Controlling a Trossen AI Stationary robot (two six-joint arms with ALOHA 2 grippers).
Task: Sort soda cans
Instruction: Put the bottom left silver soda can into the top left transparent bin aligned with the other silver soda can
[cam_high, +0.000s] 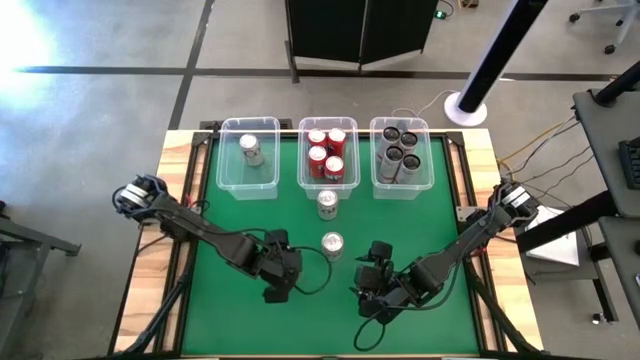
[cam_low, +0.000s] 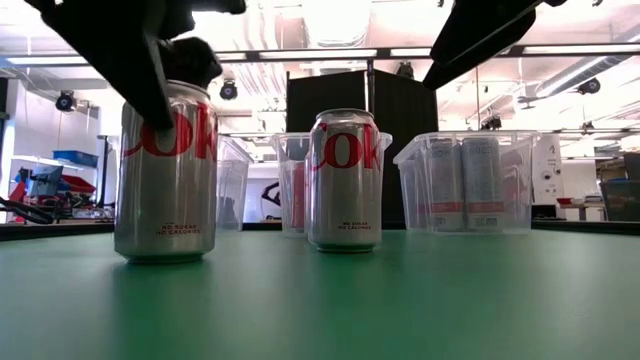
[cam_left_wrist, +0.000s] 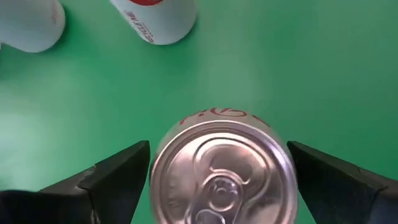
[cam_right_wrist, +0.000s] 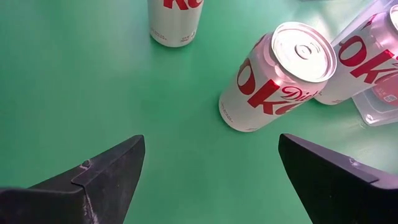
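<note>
Working over the green table (cam_high: 230, 220), I see three clear bins (cam_high: 248, 158) along its far edge, silver, red and dark cans sorted inside. Two silver cans (cam_high: 327, 204) stand loose mid-table. My left gripper (cam_left_wrist: 217, 180) spreads wide around a third silver can (cam_left_wrist: 222, 171); my right gripper (cam_right_wrist: 211, 171) gapes empty nearby.

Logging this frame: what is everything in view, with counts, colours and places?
Clear bins: three, in a row at the mat's far edge.
Red cans: four, in the middle bin.
Dark cans: four, in the right-side bin.
Binned silver can: one, in the left-side bin.
Loose silver cans: two upright mid-mat.
Third silver can: one, between the left hand's fingers.
Mat: one, green.
Left hand: open, astride that can.
Right hand: open, empty, at the near mat.
</note>
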